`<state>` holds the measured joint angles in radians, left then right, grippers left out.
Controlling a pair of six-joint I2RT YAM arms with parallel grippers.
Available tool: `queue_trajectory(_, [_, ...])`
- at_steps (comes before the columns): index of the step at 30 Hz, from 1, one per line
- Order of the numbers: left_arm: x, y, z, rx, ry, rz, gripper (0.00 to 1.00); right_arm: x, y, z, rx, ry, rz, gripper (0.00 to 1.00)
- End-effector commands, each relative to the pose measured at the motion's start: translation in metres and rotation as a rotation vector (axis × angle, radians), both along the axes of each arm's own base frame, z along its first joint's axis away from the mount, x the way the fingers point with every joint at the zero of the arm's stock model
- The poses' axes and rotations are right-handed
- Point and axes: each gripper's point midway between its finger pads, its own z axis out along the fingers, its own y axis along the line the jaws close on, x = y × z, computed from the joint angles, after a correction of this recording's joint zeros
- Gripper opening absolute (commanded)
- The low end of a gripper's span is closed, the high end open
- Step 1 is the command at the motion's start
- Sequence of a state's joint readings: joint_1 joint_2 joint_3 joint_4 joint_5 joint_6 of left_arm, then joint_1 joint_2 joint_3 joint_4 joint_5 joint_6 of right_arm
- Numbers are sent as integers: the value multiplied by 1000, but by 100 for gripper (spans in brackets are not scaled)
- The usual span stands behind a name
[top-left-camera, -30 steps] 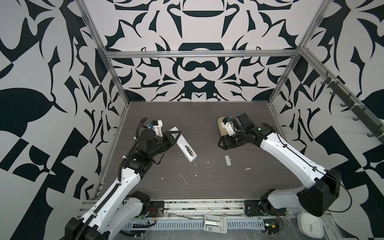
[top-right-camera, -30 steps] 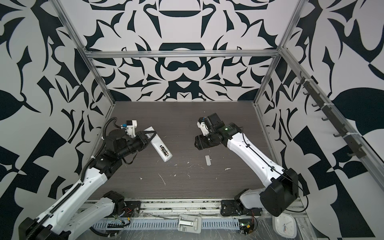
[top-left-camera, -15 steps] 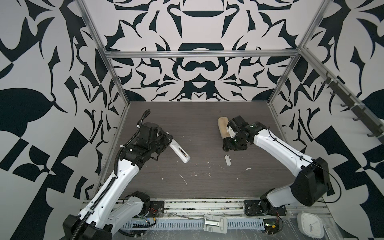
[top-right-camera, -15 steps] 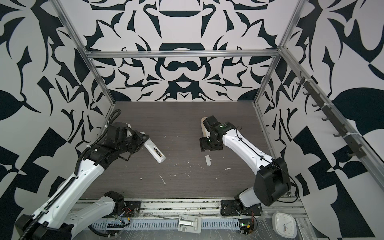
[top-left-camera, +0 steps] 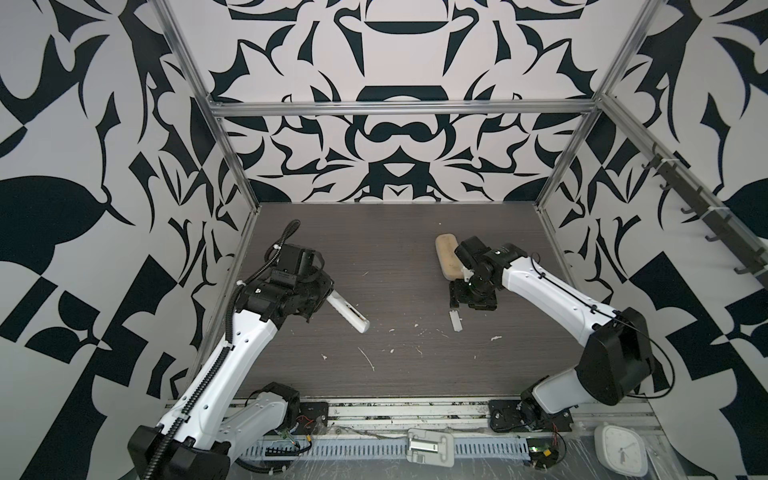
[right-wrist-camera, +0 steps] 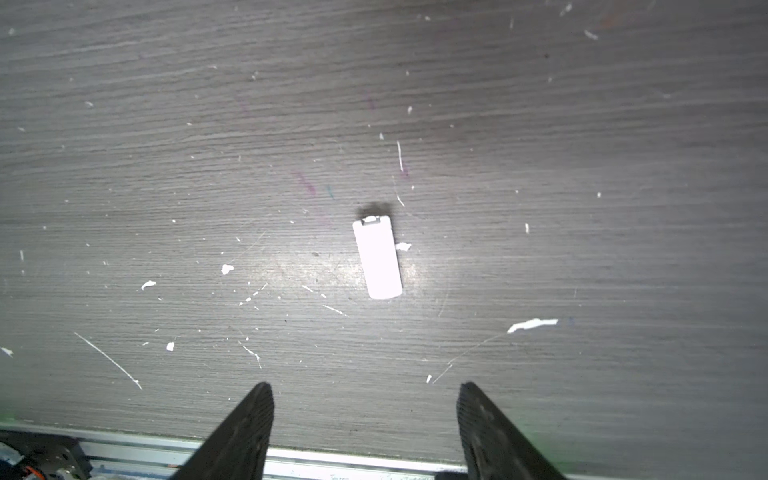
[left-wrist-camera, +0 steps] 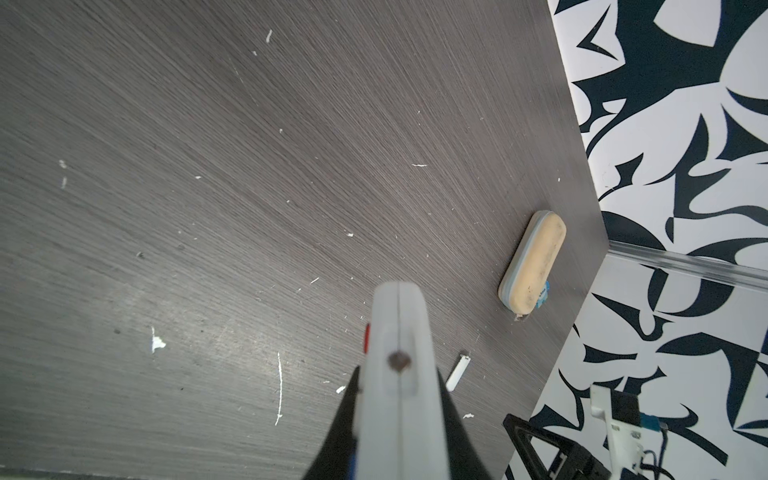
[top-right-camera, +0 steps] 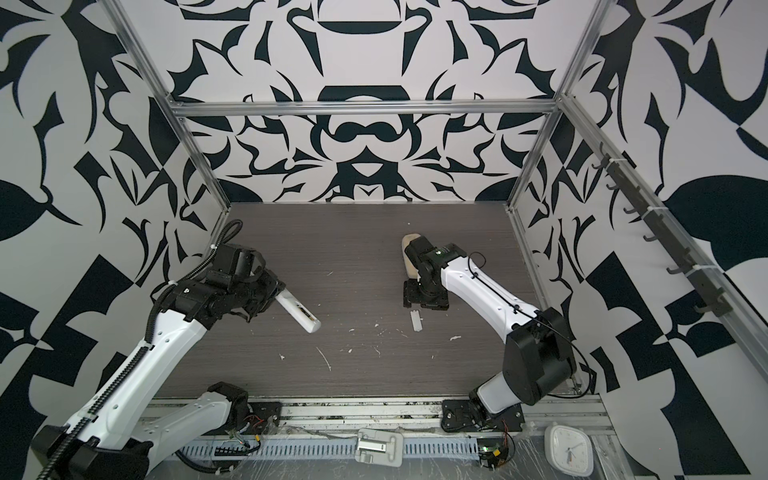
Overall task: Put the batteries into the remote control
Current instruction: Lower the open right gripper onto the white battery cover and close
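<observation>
Seemingly aloft, remote control (top-left-camera: 348,312) in left fingers (left-wrist-camera: 338,430), right fingers (right-wrist-camera: 245,428) apart.

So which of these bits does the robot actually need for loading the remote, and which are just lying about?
For the job:
- remote control
- small white cover, probably its battery lid
- no batteries in sight

Lying about:
- beige case
- white scraps
- small clock
</observation>
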<state>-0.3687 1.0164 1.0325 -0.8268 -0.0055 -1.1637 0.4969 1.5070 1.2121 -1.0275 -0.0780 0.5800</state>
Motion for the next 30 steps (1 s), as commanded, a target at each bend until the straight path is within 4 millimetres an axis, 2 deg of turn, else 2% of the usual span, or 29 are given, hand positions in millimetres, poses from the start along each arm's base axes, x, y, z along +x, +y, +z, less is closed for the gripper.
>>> queue_trajectory(1, [5,-6,2,-27,-40,-25,0,-1,0,-2,-4,25,-43,73])
queue_trajectory(5, [5,-17,2,-34,-33,-115,0,2,7,-22,10,44,-5,72])
queue_trajectory(9, [0,-20,-1,-36,-32,-152,0,0,12,-44,13,98,41,71])
queue_trajectory(14, [-2,-24,-8,-59,-32,-169,0,-2,16,-62,21,123,77,70])
queue_trajectory(20, [-4,-46,-15,-163,-24,-248,0,10,13,-70,-33,113,112,69])
queue_trajectory(25, [-8,-52,-16,-191,-34,-288,0,17,14,-75,-51,104,146,67])
queue_trajectory(30, [-13,-55,-11,-201,-53,-328,0,25,18,-80,-54,107,189,60])
